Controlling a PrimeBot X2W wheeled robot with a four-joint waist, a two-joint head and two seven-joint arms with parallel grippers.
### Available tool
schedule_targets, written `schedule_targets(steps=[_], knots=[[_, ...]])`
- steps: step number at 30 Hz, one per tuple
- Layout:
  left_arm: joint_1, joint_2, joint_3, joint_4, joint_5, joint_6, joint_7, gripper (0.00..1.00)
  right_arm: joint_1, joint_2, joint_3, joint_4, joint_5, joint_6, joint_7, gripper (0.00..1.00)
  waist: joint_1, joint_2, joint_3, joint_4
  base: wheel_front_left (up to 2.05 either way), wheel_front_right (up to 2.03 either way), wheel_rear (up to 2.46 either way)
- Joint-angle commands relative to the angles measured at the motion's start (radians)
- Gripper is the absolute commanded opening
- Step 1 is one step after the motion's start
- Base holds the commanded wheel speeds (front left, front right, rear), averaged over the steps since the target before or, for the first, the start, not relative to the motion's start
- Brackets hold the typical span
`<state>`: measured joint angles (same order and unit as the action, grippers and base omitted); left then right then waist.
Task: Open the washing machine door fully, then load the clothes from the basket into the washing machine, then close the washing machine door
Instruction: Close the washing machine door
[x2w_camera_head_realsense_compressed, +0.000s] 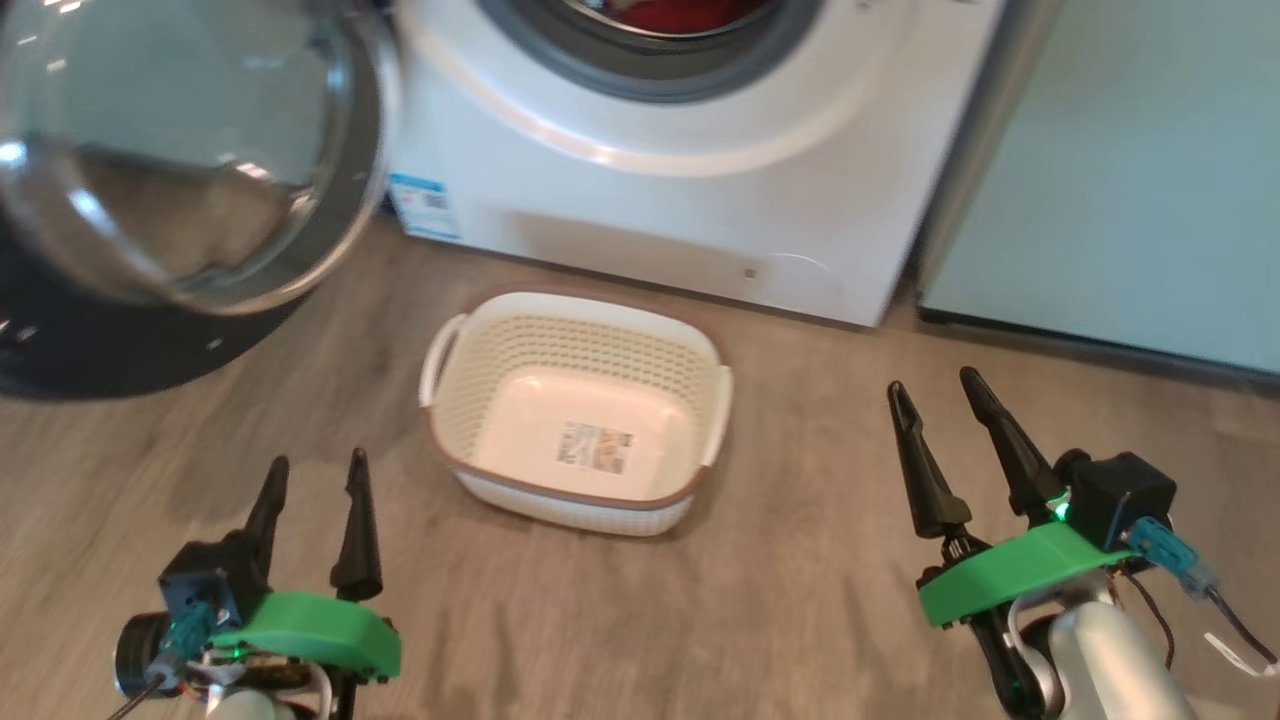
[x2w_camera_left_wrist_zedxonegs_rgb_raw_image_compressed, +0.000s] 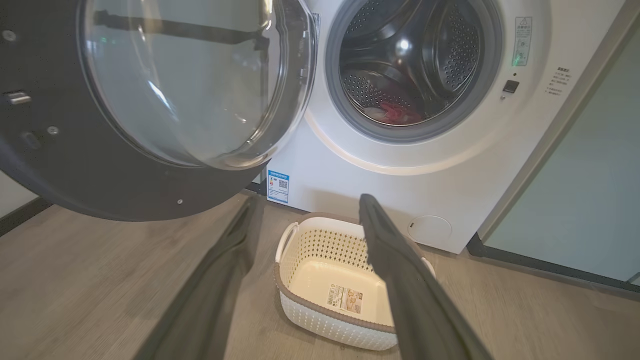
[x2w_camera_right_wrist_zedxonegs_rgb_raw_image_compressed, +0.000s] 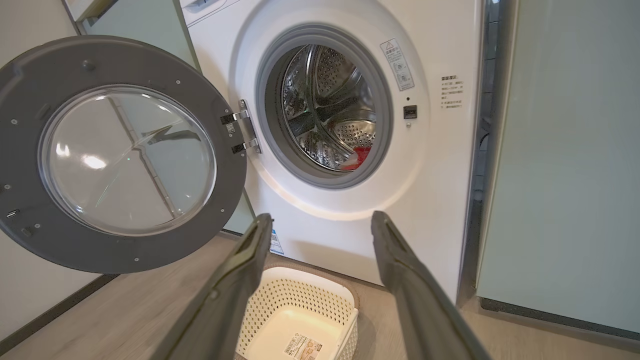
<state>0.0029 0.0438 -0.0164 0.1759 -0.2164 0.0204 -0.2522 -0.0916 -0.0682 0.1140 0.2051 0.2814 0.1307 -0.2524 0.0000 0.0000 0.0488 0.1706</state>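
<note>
Both tools hang released, left tool (x2w_camera_head_realsense_compressed: 318, 460) and right tool (x2w_camera_head_realsense_compressed: 930, 380) flanking the empty basket (x2w_camera_head_realsense_compressed: 560, 345) on the floor. Red clothes (x2w_camera_left_wrist_zedxonegs_rgb_raw_image_compressed: 395, 112) seem to lie inside the washing machine (x2w_camera_head_realsense_compressed: 700, 200), so loading looks done; next I push the wide-open washing machine door (x2w_camera_head_realsense_compressed: 200, 170) shut.

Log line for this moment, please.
round black-rimmed glass door open; red clothes inside washing machine drum; white perforated plastic basket empty; left tool open; right tool open
</note>
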Motion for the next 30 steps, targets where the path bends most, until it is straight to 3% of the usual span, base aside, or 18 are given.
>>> schedule_targets(steps=[1, 17, 30], knots=[[-0.019, 0.006, 0.045, -0.038, 0.012, -0.001, -0.010, 1.00, -0.020, 0.000, 0.030, -0.035, -0.003, 0.000, -0.009, 1.00, 0.0000, 0.0000, -0.013, 0.094, 0.00, 0.00, 0.00], [0.022, 0.007, 0.089, -0.061, 0.105, -0.035, -0.010, 1.00, 0.017, 0.016, 0.063, -0.035, 0.021, 0.000, -0.009, 1.00, 0.0000, 0.0000, -0.080, 0.309, 0.00, 0.00, 0.00], [0.057, 0.007, 0.132, -0.110, 0.078, -0.014, -0.010, 1.00, -0.034, 0.018, 0.123, -0.007, 0.038, 0.000, -0.009, 1.00, 0.0000, 0.0000, -0.057, 0.336, 0.00, 0.00, 0.00]])
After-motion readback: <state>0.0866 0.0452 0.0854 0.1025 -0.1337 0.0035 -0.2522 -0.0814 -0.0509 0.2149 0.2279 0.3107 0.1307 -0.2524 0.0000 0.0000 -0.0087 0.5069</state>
